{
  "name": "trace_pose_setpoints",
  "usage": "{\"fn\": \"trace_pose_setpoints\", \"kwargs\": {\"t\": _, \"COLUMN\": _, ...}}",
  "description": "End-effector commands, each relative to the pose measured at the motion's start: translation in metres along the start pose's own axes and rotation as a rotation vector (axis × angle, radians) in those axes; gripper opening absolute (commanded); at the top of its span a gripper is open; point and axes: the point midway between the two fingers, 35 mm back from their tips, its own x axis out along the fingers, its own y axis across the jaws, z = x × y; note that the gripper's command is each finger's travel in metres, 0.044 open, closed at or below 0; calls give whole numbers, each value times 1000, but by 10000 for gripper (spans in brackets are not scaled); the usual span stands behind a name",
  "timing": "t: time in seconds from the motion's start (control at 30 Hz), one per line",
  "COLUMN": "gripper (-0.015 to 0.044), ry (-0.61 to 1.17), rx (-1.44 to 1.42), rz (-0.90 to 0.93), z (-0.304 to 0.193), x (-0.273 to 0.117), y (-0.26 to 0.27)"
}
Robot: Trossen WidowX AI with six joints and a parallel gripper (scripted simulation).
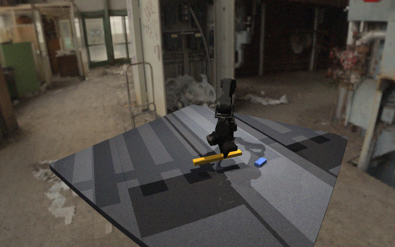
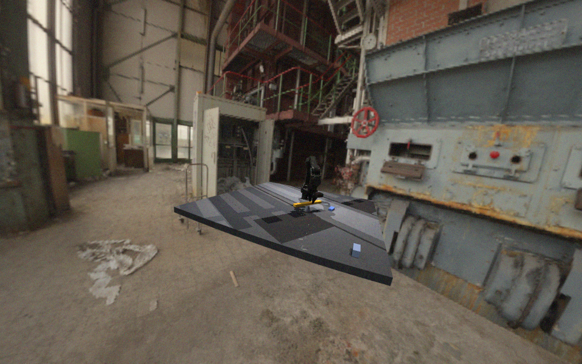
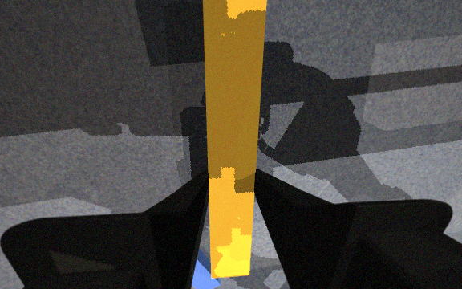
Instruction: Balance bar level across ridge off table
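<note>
- A long, straight, yellow square-edged bar (image 1: 206, 159) (image 2: 301, 204) (image 3: 233, 100) is held above the table, with smooth, flat faces and patches of shadow on its top.
- The bar is clamped between the tapered fingers of the matte black parallel-jaw gripper (image 1: 226, 154) (image 2: 314, 201) (image 3: 230, 174), off its middle, nearer the end by the blue block.
- Below the bar, a small grey ridge with a flared foot (image 1: 219, 166) is partly hidden; whether the two are touching cannot be told.
- The dark grey, straight-edged slab table (image 1: 285, 196) (image 2: 284, 247) (image 3: 54, 168) is spread beneath the bar, its finely grained top crossed by angular bands and dark shadows.
- A flat, rectangular bright-blue block (image 1: 260, 162) (image 2: 331, 208) (image 3: 204, 274) is seen on the table near the bar's gripped end, apart from it.
- A pale-blue, box-shaped block (image 2: 356, 249) is placed well apart from the bar, near the table's outer edge.
- Open air is left around both bar ends; between the bar's underside and the tabletop, a gap is seen.
</note>
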Motion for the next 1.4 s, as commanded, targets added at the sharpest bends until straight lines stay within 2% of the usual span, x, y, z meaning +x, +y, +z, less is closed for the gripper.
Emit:
{"fn": "trace_pose_setpoints", "kwargs": {"t": 0.0, "gripper": 0, "ry": 3, "rx": 3, "rz": 3, "z": 0, "x": 1, "y": 1}}
{"fn": "trace_pose_setpoints", "kwargs": {"t": 1.37, "gripper": 0, "ry": 3, "rx": 3, "rz": 3, "z": 0, "x": 4, "y": 1}}
